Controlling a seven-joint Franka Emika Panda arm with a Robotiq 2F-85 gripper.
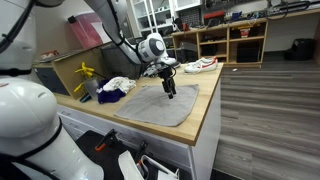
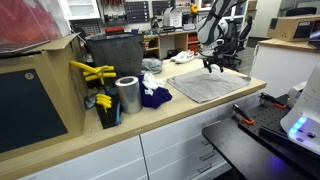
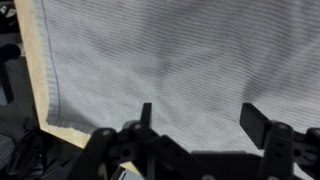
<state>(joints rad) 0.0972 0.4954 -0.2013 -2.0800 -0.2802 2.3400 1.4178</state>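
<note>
A grey, finely striped fabric cloth [image 1: 155, 105] was seen spread flat on the light wooden countertop [image 1: 207, 112]. The black gripper [image 1: 170, 92] was held just over it, fingers apart, nothing clamped. A crumpled dark blue cloth [image 1: 110, 97] was laid nearby.

A robotics lab or workshop: wooden shelves [image 1: 235, 40] crammed with gear, a worktop [image 2: 160, 122] on white cabinets [image 2: 100, 160].

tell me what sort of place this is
Most likely a robotics lab or workshop: open shelves crammed with gear along the back wall, yellow clamps beside a silver cylinder on the wooden counter, where the gripper hangs above a grey cloth.
</note>
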